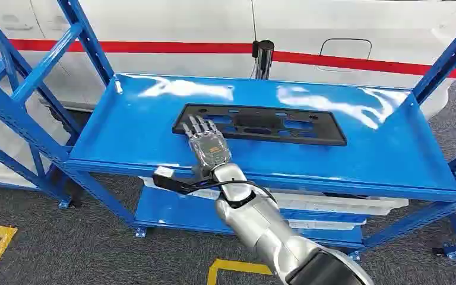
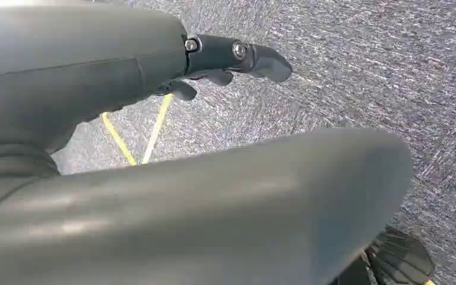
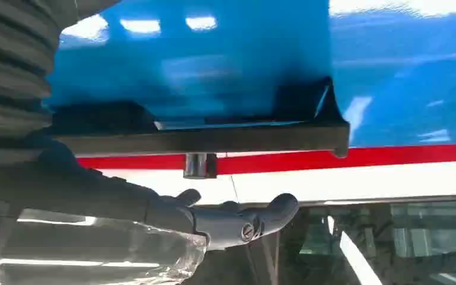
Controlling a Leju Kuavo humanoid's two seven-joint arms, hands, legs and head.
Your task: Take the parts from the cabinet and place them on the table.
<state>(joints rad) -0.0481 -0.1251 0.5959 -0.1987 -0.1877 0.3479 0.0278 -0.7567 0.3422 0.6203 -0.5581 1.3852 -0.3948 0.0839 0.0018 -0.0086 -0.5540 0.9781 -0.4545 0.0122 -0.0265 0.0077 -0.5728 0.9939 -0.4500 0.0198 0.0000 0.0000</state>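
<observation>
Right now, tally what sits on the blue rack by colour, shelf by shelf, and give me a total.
Black: 1, the flat black part on the top shelf, with the right hand hovering above its near-left end.
White: at least 2, separate white parts on the shelf below; more may be hidden under the top shelf.
Total: at least 3 visible.
</observation>
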